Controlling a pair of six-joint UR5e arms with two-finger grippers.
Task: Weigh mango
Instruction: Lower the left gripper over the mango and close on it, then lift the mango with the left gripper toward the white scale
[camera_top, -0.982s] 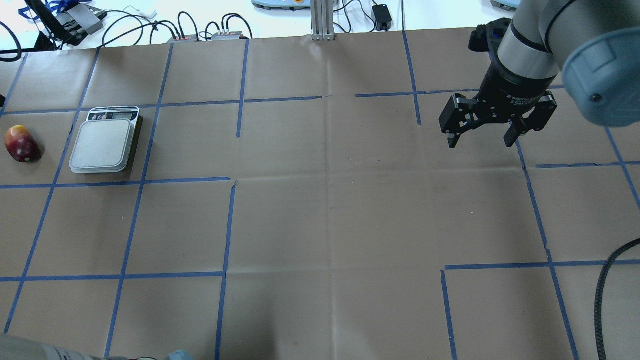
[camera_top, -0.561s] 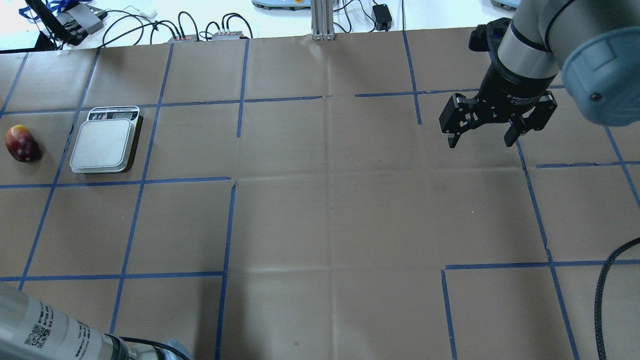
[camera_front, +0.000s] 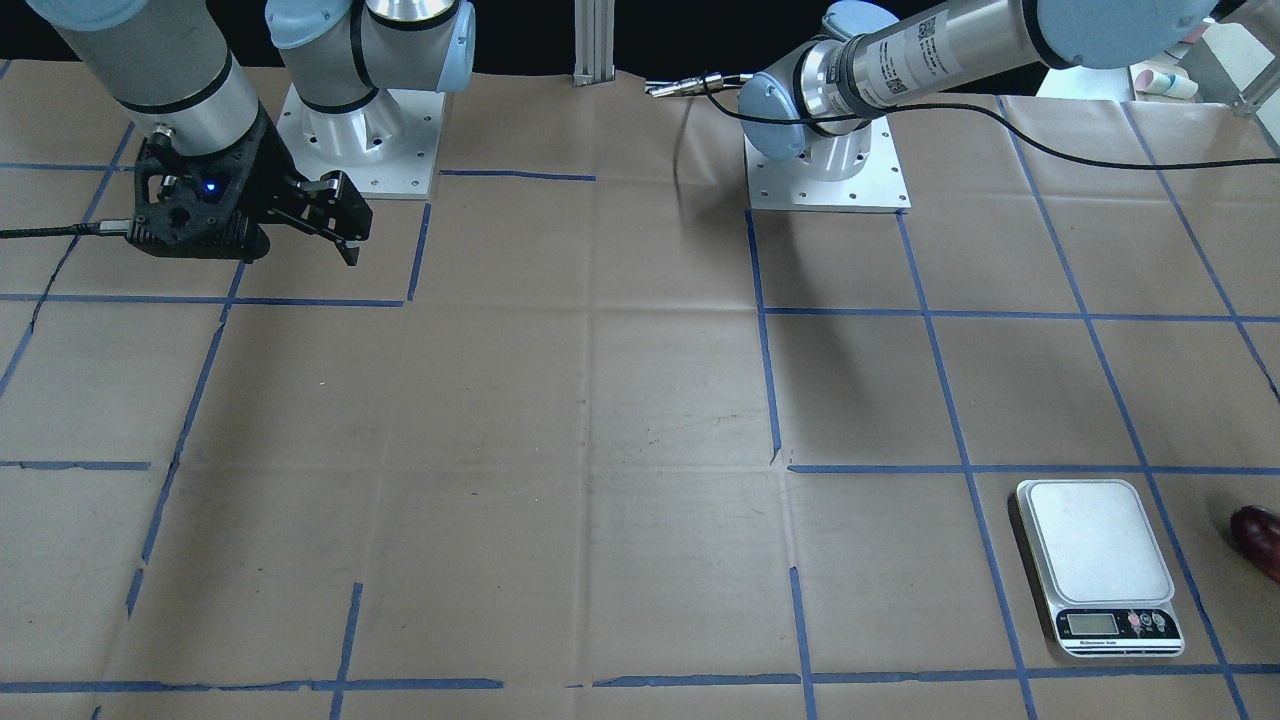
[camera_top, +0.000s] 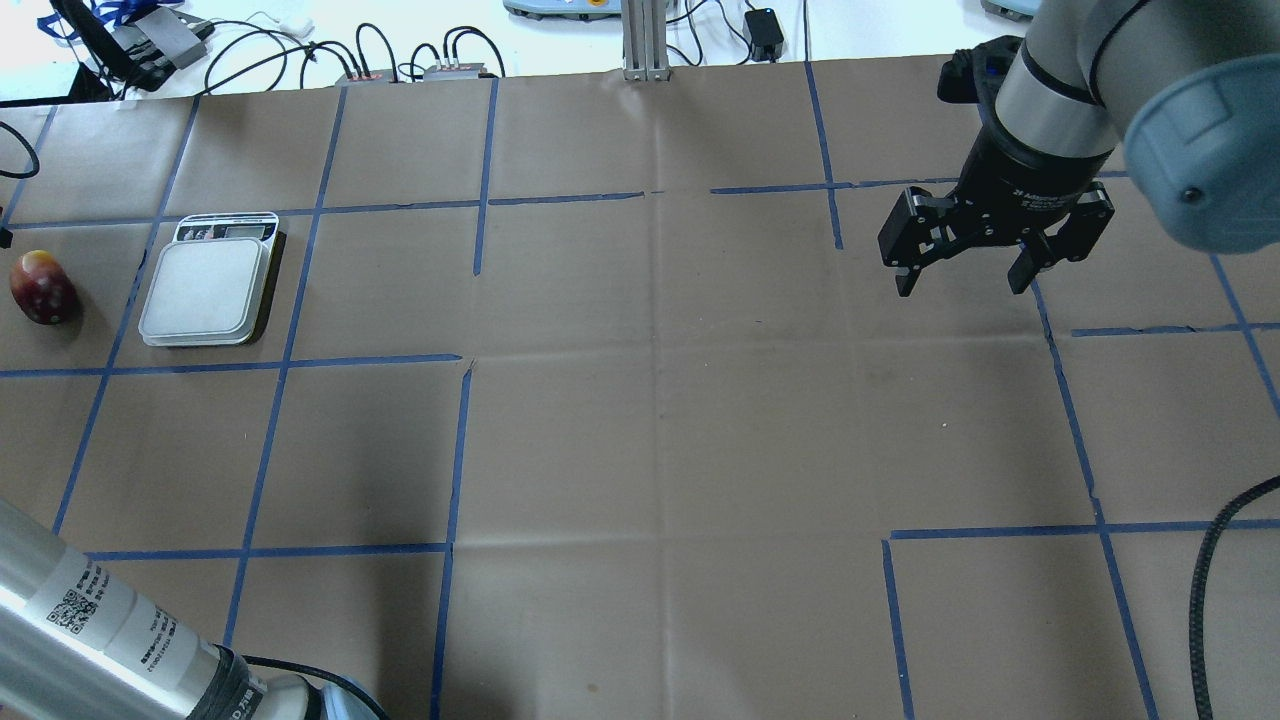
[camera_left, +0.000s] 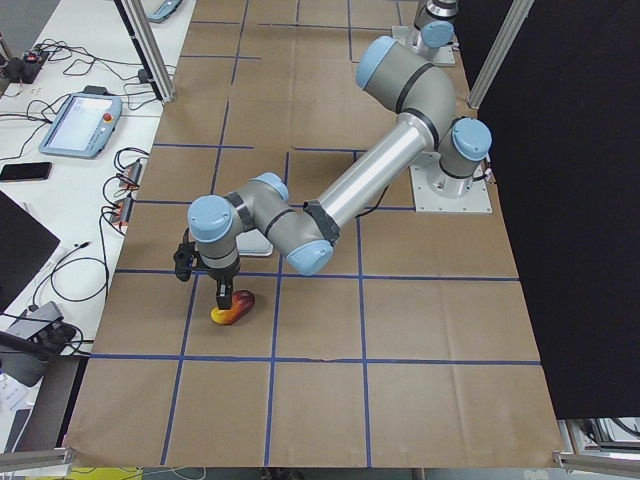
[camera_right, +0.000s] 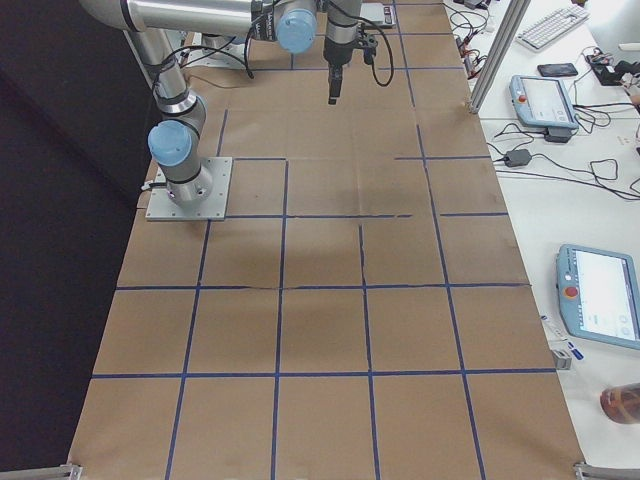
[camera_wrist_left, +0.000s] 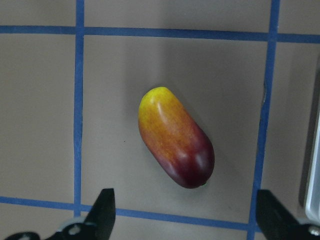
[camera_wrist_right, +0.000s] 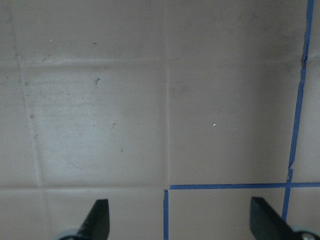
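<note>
Mangoes: one, the mango (camera_top: 42, 287), lay on its side on the table (camera_top: 660, 450), yellow at one end and maroon at the other.
Scales: one, the scale (camera_top: 205, 290), stood near the mango but apart from it, with a blue tape line running between them.
Arms: two.
Left gripper (camera_wrist_left: 186, 217): one, fingers spread wide, hung over the mango without touching it.
Right gripper (camera_top: 960, 285): one, fingers spread, gripping nothing, well apart from both mango and scale.
</note>
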